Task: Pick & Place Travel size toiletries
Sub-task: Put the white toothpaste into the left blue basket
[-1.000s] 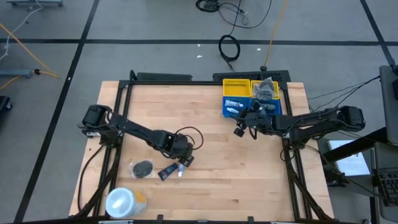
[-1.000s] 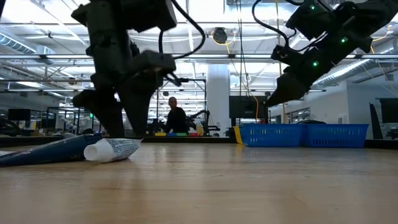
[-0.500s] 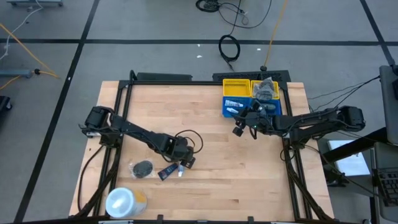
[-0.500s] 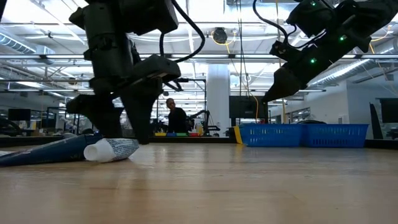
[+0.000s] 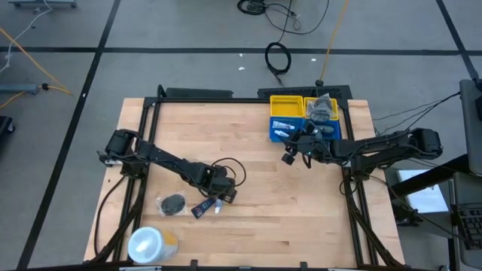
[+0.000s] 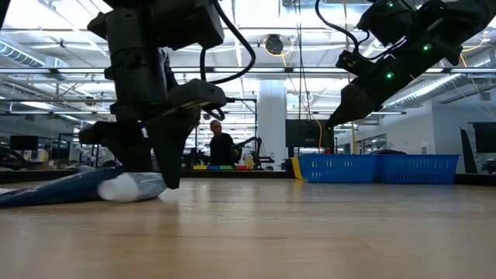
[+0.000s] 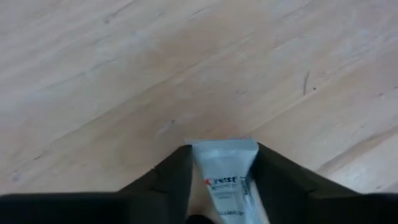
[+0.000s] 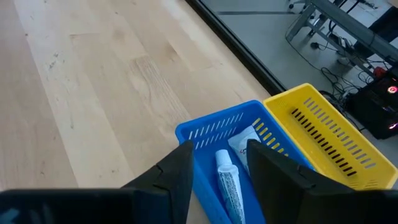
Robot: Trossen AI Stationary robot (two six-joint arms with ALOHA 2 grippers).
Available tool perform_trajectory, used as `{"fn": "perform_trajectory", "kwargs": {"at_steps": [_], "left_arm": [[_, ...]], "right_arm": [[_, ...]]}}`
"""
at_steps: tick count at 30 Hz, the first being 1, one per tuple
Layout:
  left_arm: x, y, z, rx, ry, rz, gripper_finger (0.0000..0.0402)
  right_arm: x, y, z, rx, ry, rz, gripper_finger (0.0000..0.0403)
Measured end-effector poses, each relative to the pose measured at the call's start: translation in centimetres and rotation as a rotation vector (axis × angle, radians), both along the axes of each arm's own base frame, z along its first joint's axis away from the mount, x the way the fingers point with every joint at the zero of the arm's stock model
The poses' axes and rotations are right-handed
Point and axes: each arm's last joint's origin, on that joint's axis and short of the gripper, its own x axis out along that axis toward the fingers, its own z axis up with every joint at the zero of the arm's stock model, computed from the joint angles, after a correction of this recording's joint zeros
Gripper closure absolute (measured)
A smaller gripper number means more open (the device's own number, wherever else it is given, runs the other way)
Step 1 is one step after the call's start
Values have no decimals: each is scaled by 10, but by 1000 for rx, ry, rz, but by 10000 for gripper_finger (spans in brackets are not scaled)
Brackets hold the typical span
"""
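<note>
The left gripper [image 5: 219,198] was lowered to the table [image 5: 256,211], its fingers [image 7: 168,180] set on either side of a white toothpaste tube [image 7: 225,177]; whether the tube was gripped could not be told. A dark navy tube [image 5: 200,210] lay just beside it, a dark grey round piece [image 5: 172,203] nearby. The right gripper [image 5: 289,156] was held above the blue basket [image 8: 211,127], fingers [image 8: 177,171] parted and empty, a tube [image 8: 230,183] lying inside

We see the right gripper [image 8: 217,165] over the blue bin's [image 8: 205,134] corner, fingers [image 8: 171,171] apart, nothing between | white tube [image 8: 229,183] inside blue bin | yellow bin [image 8: 329,134] touching it | both near table [image 8: 93,81] edge
</note>
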Motion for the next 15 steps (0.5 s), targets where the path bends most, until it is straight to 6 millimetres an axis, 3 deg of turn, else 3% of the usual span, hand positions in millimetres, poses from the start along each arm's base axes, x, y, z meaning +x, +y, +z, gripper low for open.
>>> {"fn": "perform_trajectory", "kwargs": {"at_steps": [7, 15], "left_arm": [[2, 0, 4, 31, -28, -49, 351], [28, 0, 26, 86, -176, -216, 393]], "right_arm": [[0, 0, 0, 0, 0, 0, 268], [-2, 0, -5, -4, -38, 0, 268]]}}
